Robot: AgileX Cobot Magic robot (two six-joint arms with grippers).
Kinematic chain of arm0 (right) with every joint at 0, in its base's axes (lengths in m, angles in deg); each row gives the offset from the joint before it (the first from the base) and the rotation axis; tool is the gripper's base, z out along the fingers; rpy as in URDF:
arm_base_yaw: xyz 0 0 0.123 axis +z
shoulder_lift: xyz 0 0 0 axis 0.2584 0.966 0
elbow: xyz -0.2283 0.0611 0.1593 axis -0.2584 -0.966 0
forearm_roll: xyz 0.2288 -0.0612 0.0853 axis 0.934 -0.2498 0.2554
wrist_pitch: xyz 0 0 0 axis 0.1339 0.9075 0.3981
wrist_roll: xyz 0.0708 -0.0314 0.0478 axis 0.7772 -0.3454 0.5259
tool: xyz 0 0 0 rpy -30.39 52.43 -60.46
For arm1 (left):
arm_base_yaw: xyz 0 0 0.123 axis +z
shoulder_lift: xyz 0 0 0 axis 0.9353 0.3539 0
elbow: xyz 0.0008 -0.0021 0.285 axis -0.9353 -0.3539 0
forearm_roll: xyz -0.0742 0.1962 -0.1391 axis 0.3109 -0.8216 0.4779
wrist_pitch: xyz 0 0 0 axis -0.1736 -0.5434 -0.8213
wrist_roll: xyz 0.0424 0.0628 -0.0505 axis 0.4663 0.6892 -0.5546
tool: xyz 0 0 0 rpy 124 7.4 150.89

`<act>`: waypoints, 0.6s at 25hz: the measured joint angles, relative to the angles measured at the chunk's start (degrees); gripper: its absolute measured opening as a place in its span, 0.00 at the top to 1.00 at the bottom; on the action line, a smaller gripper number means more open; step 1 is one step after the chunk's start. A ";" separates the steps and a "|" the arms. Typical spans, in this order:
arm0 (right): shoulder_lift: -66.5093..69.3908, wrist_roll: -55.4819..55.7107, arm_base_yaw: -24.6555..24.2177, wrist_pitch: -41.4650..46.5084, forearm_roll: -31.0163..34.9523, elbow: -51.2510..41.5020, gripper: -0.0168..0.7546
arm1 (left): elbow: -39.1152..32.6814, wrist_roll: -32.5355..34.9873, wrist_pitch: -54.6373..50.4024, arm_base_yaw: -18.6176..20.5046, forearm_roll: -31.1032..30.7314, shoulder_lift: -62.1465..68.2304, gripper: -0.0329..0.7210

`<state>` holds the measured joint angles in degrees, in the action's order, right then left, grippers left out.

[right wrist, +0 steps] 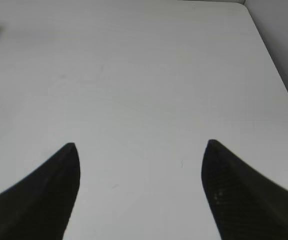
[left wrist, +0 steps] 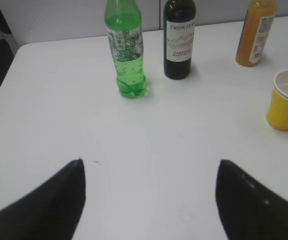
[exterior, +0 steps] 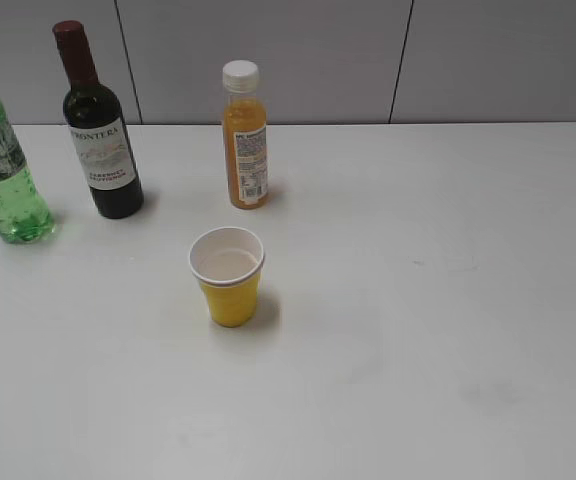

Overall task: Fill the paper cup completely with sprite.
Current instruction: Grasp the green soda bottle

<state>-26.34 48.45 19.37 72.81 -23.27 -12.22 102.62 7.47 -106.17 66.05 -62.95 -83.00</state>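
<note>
The yellow paper cup stands upright near the table's middle, its white inside showing; it also sits at the right edge of the left wrist view. The sprite, a green bottle with a grey-white label, stands at the far left, and the left wrist view shows it ahead, uncapped as far as I can see. My left gripper is open over bare table, well short of the bottle. My right gripper is open too, with nothing between its fingers. Neither gripper appears in the exterior view.
A dark wine bottle stands right of the sprite, and an orange juice bottle with a white cap stands behind the cup. The white table ends at a grey wall. The table's right edge shows in the right wrist view.
</note>
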 joint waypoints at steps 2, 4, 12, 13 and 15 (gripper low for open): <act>0.00 0.00 0.06 0.00 0.00 -0.05 0.22 | 0.00 0.00 0.00 0.00 0.00 0.00 0.14; 0.00 0.00 0.06 0.00 0.00 -0.05 0.22 | 0.00 0.00 0.00 0.00 0.00 0.00 0.15; 0.00 0.00 0.06 0.00 0.00 -0.05 0.22 | 0.00 0.00 0.00 0.00 0.00 0.00 0.18; 0.00 0.00 0.06 0.00 0.00 -0.05 0.22 | 0.00 0.00 0.00 0.00 0.00 0.00 0.18; 0.00 0.00 0.06 0.00 0.00 -0.05 0.22 | 0.00 0.00 0.00 0.00 0.00 0.00 0.18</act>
<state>-26.34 48.45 19.43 72.81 -23.27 -12.26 102.62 7.47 -106.17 66.05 -62.95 -83.00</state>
